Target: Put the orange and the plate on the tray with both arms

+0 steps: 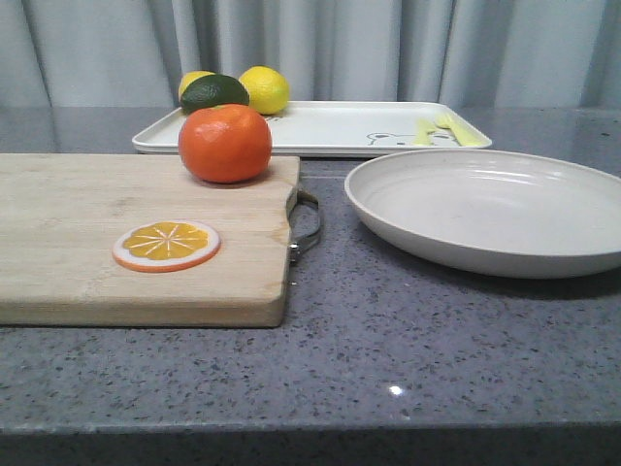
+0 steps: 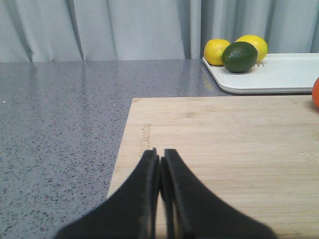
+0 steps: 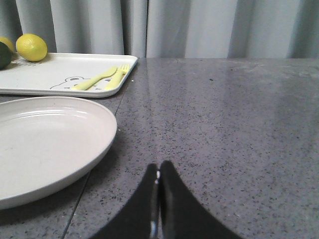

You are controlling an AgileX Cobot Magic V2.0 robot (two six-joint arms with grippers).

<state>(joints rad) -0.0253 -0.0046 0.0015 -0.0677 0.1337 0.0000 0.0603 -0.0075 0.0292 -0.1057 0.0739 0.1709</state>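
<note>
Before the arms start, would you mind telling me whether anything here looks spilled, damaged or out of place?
Nothing stands out. The orange sits upright on the cutting board near the orange slice, the plate lies flat on the counter, and the tray holds lemons, a lime and yellow cutlery. No spills or cracks show.

The orange (image 1: 225, 143) is sitting on the cutting board's (image 1: 87, 243) far edge, open above and in front; two lemons (image 1: 264, 88) and a lime (image 1: 213, 91) are crowding the tray's (image 1: 320, 131) left end just behind it. The tray's middle is lying bare; a yellow fork and spoon (image 1: 434, 129) are occupying its right end, behind the plate (image 1: 490, 209). Bare countertop (image 3: 224, 124) is stretching beside the plate.
</note>
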